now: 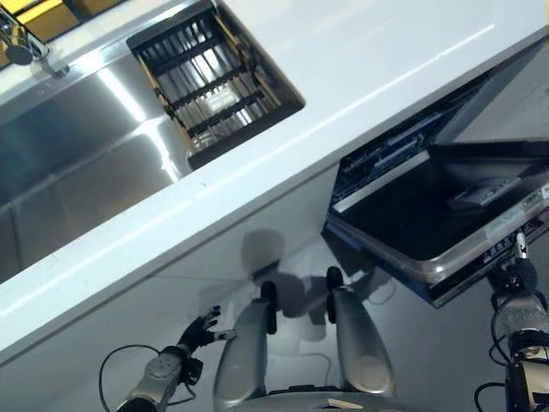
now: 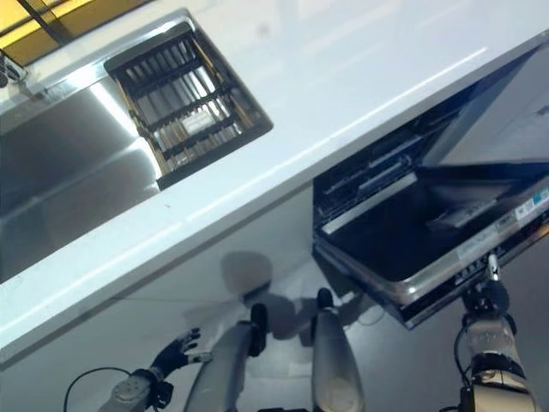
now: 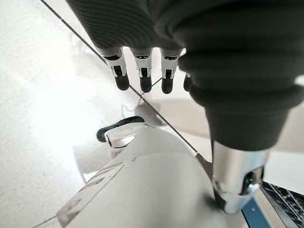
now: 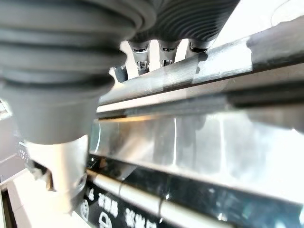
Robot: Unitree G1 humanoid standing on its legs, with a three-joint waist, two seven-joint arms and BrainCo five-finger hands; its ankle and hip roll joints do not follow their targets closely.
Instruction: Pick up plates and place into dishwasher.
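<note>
Your right hand [image 2: 485, 302] touches the open dishwasher door [image 2: 403, 232] edge above it; its grip can't be told. Left hand [image 1: 199, 330] hangs loose-fingered, well apart.

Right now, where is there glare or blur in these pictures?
Left eye view: bright glare streak on the steel sink, shadow on the cabinet front under the countertop. Right wrist view: dishwasher door edge blurred from closeness, with reflections. Left wrist view: floor washed out.

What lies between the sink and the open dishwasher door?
A bare stretch of white countertop separates the sink from the dishwasher door, seen in both eye views.
</note>
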